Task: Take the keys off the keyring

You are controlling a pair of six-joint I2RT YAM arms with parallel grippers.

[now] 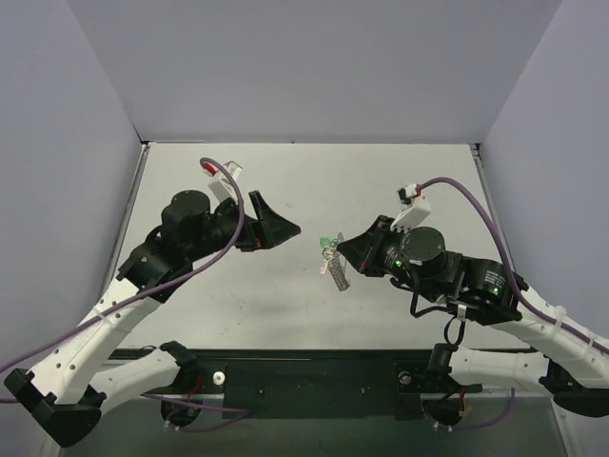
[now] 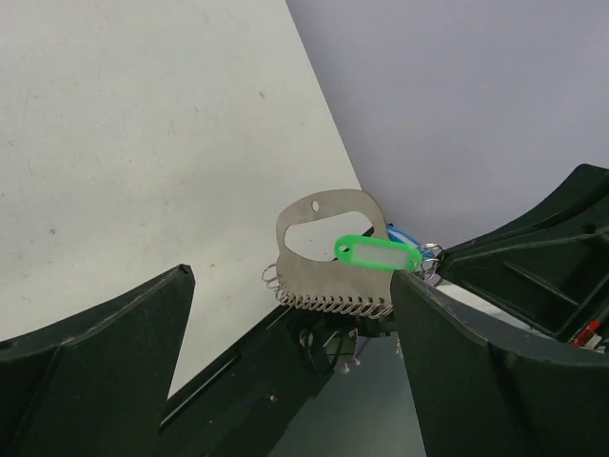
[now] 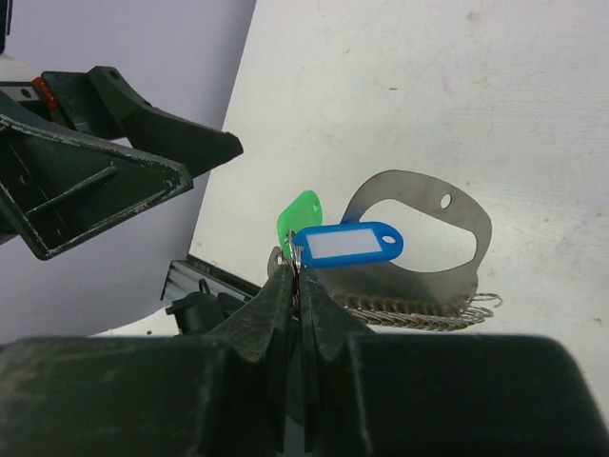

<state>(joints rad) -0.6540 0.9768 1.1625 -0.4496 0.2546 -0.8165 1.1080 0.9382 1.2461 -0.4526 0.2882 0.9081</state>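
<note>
The keyring (image 1: pixel 334 265) is a flat silver oval loop (image 3: pixel 419 276) with a row of small wire rings along its lower edge, and it hangs above the table's middle. A blue tag (image 3: pixel 347 244) and a green tag (image 3: pixel 303 215) hang at its end. My right gripper (image 3: pixel 297 274) is shut on the small ring end of the keyring, by the tags. A small rounded silver piece (image 3: pixel 275 257), maybe a key head, shows beside the fingers. My left gripper (image 2: pixel 293 276) is open and empty, facing the loop (image 2: pixel 314 281) and green tag (image 2: pixel 378 254) from a short way to the left.
A black rail (image 1: pixel 304 381) runs along the table's near edge between the arm bases. Grey walls close the back and both sides. The left gripper (image 3: pixel 105 162) shows as a dark shape in the right wrist view.
</note>
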